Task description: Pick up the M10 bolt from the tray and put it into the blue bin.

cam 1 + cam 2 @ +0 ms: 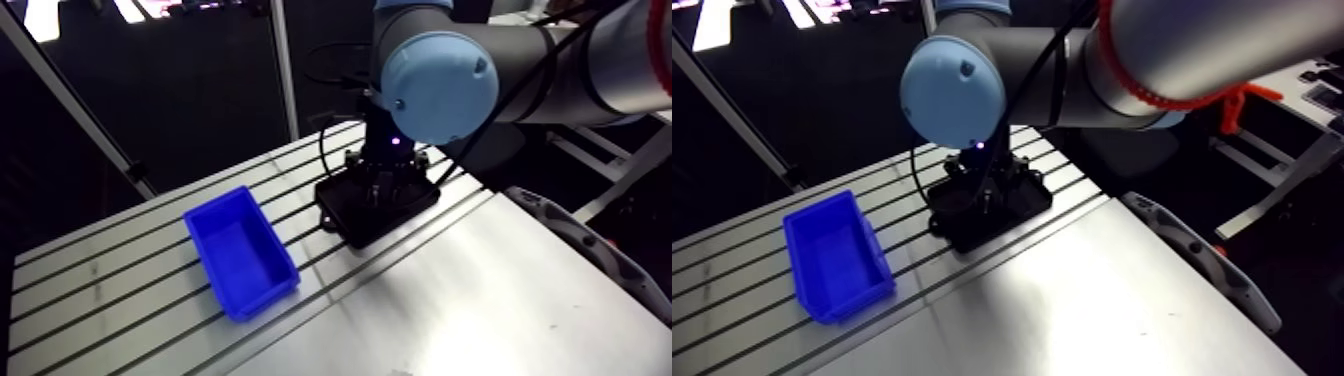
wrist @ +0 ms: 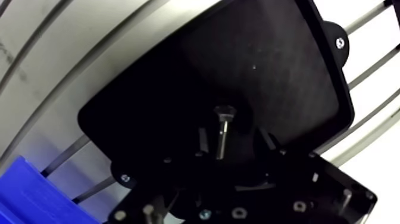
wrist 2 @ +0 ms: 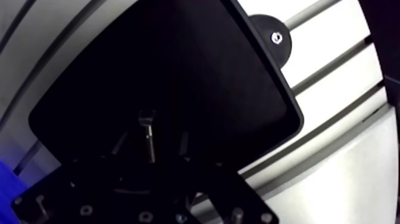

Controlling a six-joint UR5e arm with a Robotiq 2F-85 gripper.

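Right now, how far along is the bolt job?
Done: the approach, the jaws sit low over the flat black tray. In hand: they stand open astride the silver hex-head bolt, ungripped. Left: grasp, lift, drop into the empty blue plastic bin.

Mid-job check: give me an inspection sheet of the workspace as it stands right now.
Surface: slotted aluminium table, carrying tray and bin.
Job's things: silver M10 bolt lies in the black rounded-corner tray; blue plastic bin sits beside the tray, nothing seen inside.
Clutter: nothing seen.
Grippers: end effector low over the tray, open, fingers either side of the bolt with gaps showing.
Cables: black, along the arm and looping down to the gripper.
Surroundings: grey curved object beside the table's edge; cannot tell what it is.
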